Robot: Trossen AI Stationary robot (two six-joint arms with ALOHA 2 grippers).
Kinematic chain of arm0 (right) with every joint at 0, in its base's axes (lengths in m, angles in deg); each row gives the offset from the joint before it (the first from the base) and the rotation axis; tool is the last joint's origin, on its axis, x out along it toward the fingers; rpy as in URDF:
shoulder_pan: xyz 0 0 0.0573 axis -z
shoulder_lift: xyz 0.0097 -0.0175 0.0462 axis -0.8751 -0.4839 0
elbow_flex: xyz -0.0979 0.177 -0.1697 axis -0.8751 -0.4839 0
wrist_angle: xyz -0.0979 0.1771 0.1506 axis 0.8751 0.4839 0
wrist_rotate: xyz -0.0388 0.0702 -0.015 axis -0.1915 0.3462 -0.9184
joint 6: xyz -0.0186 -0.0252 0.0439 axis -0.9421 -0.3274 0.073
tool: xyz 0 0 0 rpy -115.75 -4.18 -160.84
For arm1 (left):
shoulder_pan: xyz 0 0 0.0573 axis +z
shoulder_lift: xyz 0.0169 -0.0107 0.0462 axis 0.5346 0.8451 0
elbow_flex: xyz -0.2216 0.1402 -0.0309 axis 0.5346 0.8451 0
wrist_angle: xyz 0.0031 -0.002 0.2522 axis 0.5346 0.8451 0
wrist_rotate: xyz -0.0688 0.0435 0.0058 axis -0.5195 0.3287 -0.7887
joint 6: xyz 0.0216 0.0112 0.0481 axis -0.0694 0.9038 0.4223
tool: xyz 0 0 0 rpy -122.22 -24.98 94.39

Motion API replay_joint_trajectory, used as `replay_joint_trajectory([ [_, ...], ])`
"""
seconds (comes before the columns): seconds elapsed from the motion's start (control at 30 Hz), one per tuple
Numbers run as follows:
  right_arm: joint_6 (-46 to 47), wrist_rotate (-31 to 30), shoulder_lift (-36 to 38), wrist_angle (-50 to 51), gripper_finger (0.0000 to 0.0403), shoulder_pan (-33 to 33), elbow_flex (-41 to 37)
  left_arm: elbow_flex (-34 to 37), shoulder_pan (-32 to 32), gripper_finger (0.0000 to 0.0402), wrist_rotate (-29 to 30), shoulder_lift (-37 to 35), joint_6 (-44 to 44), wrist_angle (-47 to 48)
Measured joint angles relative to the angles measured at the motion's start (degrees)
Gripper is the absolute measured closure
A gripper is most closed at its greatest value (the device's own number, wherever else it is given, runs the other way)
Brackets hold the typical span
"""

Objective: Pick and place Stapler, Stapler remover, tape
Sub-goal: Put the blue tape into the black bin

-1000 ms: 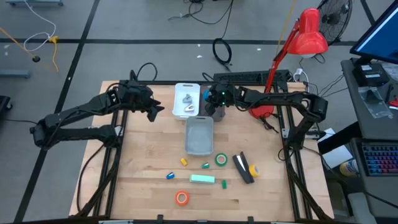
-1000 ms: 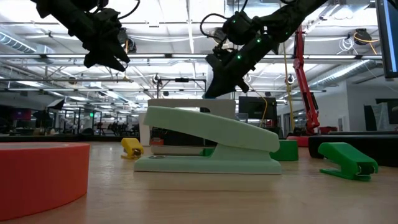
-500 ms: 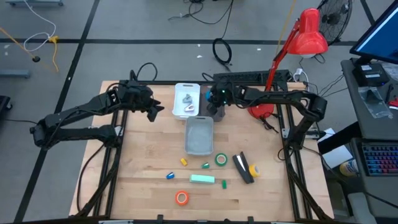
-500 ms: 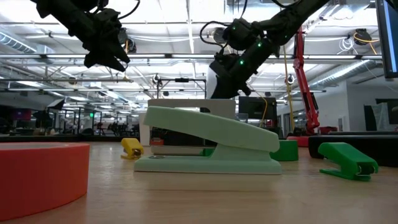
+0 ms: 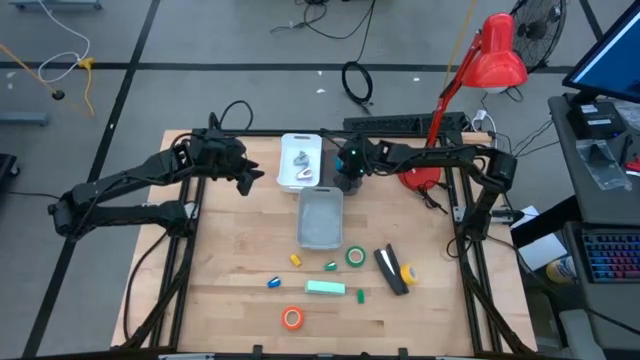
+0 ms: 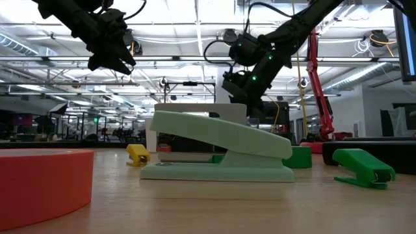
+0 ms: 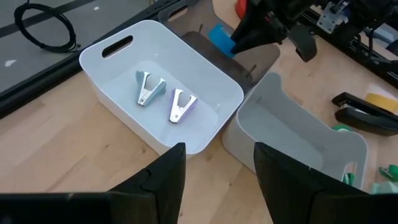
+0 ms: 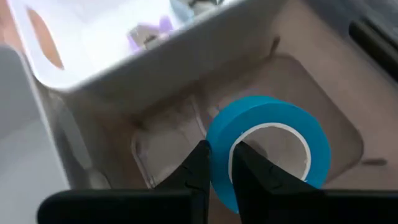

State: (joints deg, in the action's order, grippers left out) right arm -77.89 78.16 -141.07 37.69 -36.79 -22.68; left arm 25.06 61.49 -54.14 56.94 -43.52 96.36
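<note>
While the high view shows the right gripper (image 5: 347, 170) over the dark bin (image 5: 349, 181), the mint stapler (image 5: 325, 288), orange tape (image 5: 292, 318) and green tape (image 5: 356, 257) lie unsorted. By the left wrist view, two staple removers (image 7: 160, 97) lie in the white bin (image 7: 205, 81), and the left gripper (image 7: 214, 171) is open and empty. By the right wrist view, its jaws pinch the blue tape (image 8: 273, 137) above that dark bin, so I judge much remains.

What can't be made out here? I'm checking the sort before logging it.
- Dark bin contents: right wrist view, blue tape in the right gripper covers much of its floor.
- Gray bin contents: low view, mint stapler blocks it.
- Small pieces by orange tape: high view, too small to identify.
</note>
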Motion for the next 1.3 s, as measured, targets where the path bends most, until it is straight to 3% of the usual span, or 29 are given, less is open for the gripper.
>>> replay_joint_trajectory([
  [0.9, -1.44, 2.80, -3.14, -1.72, 0.0365, 1.26, 0.01, -0.04, 0.00, 0.0211, 0.04, 0.02, 0.31, -0.02],
  [1.3, -1.45, 3.02, -3.14, -1.14, 0.0320, 1.29, 0.01, -0.04, 0.00, 0.0211, 0.04, 0.00, 0.13, -0.02],
])
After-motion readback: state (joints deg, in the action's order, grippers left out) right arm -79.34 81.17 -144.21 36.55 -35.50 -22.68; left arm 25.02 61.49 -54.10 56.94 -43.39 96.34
